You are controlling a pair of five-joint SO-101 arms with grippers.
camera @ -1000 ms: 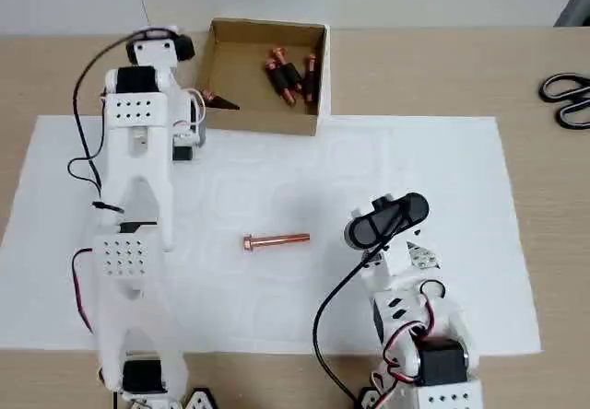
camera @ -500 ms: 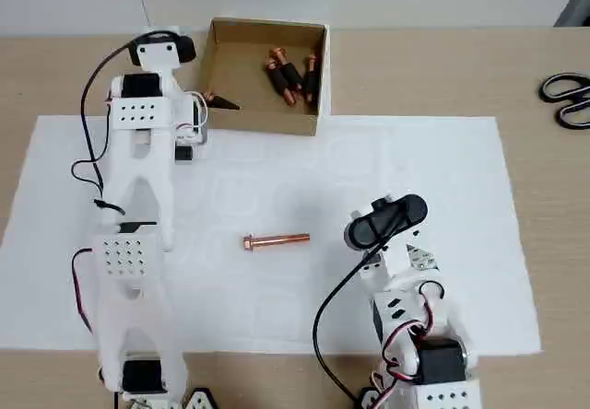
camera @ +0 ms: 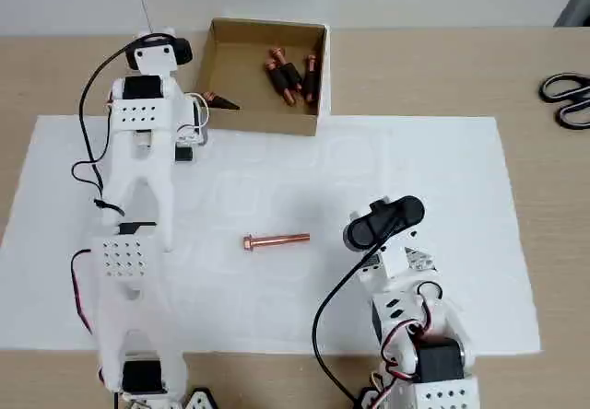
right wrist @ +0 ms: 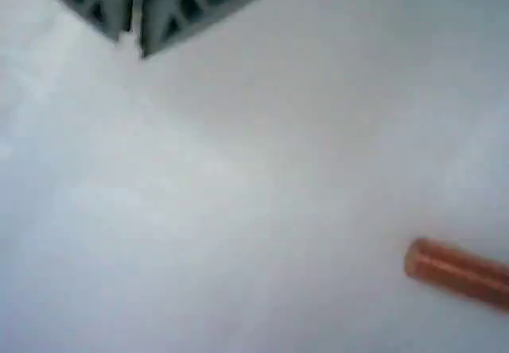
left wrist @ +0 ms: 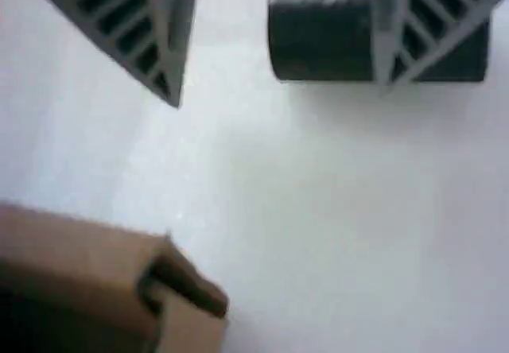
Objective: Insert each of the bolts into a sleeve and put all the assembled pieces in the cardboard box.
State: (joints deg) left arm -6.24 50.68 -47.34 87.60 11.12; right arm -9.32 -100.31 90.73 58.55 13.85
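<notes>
Counting the cardboard box (camera: 230, 68) at upper centre, we see several assembled pieces (camera: 290, 75) inside, while one bolt (camera: 277, 240) lies bare mid-frame on the white paper (camera: 461, 169). We judge the task nearly done. The left gripper (left wrist: 280, 89) is spread wide and holds nothing. A dark sleeve (left wrist: 318, 39) sits partly behind one of its fingers (left wrist: 413, 19). The right gripper (right wrist: 137, 19) is closed and empty. We cannot make out how many pieces are in the box.

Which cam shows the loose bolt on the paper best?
High view: the whole bolt lies unobstructed on the white paper. The right wrist view catches just one end, cut off by the frame.
</notes>
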